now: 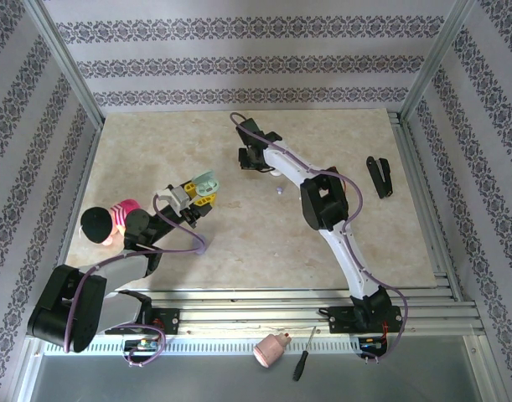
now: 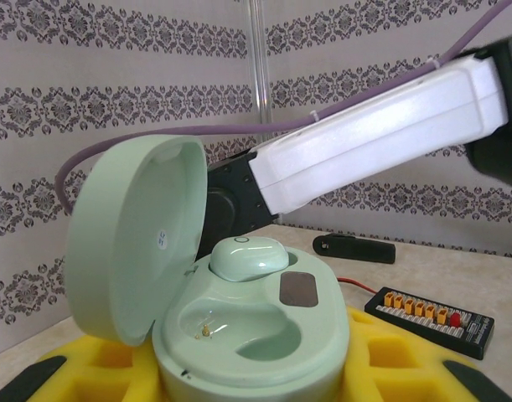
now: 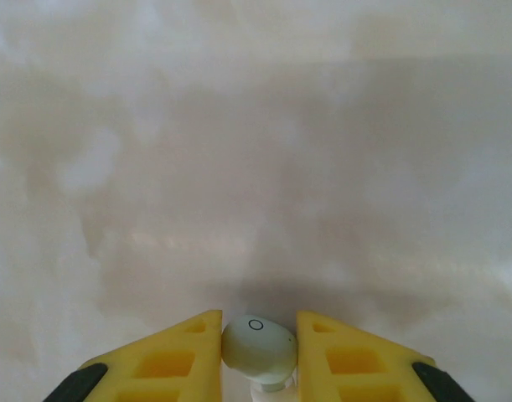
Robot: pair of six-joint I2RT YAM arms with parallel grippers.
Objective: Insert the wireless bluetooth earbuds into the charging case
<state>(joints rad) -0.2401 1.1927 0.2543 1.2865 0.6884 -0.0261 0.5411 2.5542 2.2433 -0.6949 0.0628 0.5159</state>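
right wrist cam: my right gripper [image 3: 258, 327] is clamped on a mint earbud [image 3: 257, 347], yellow fingers [image 3: 168, 362] touching it on both sides, bottom centre of frame. the rest is bare beige marbled tabletop [image 3: 239, 167].

left wrist cam gives the inside of the case. my left gripper [image 2: 251, 367] is closed around the mint charging case [image 2: 321, 331] at bottom centre, with the lid [image 2: 126, 243] swung open at left of frame. a second earbud [image 2: 243, 256] sits in the far pocket. the near pocket [image 2: 264, 331] is bare with a gold contact showing. the right arm's white link [image 2: 381, 134] crosses the upper right. behind the case on the table are a black clip-like part [image 2: 353, 247] and a black connector strip [image 2: 431, 316] with yellow plugs.

overhead, the case is only a pale blob left of centre. this view adds:
- a tiny lilac speck [image 1: 279, 191] mid-table, too small to name
- a pink-and-black object [image 1: 111, 220] at the left edge
- a pink item [image 1: 272, 348] and a screwdriver [image 1: 303, 354] on the metal rail at the bottom

the room has striped damask wallpaper [image 1: 239, 67] and aluminium frame posts [image 1: 67, 63].
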